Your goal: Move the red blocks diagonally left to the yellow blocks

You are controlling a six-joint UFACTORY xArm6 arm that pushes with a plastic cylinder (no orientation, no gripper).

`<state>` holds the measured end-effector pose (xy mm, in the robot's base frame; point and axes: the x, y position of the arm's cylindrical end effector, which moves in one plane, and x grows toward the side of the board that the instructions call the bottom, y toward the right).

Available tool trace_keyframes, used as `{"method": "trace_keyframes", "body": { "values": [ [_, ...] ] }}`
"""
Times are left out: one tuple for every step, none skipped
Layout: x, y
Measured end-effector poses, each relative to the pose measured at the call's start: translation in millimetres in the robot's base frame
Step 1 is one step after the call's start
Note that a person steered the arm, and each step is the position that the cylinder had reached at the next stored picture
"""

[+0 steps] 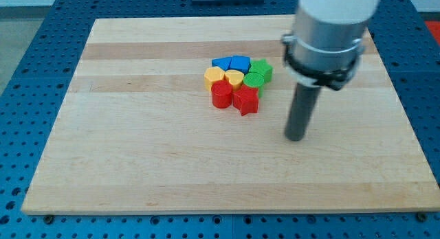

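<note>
1. The red cylinder (221, 95) and the red star (246, 100) sat side by side, touching, a little above the middle of the board (137, 150). They formed the bottom row of one tight cluster.
2. The yellow hexagon (214, 76) lay at 12 o'clock of the red cylinder, touching it. The yellow heart (234, 78) lay at 12 o'clock of the gap between the two reds, touching both of them and the hexagon.
3. The blue blocks made the top row: one blue block (221, 62) at 12 o'clock of the hexagon and another, the blue cube (239, 62), at 12 o'clock of the heart. Their exact shapes were hard to tell.
4. Two green blocks closed the cluster's right side: the green cylinder (255, 80) at 3 o'clock of the heart, and the green star (262, 69) at 1 o'clock of that cylinder.
5. My tip (295, 137) rested on the board at about 4 o'clock of the red star, well apart from it and touching no block. The rod carries no fingers, so nothing was held.
6. The arm's pale housing (335, 23) rose above the rod at the view's top right.
7. The board lay on a blue perforated table (27, 60).
</note>
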<state>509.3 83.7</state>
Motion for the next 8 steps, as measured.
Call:
{"method": "trace_keyframes", "body": {
  "values": [
    [-4,-38],
    [-21,-34],
    [-25,8],
    [-48,26],
    [-65,11],
    [-65,-38],
    [-65,-84],
    [-66,-107]
  ]
}}
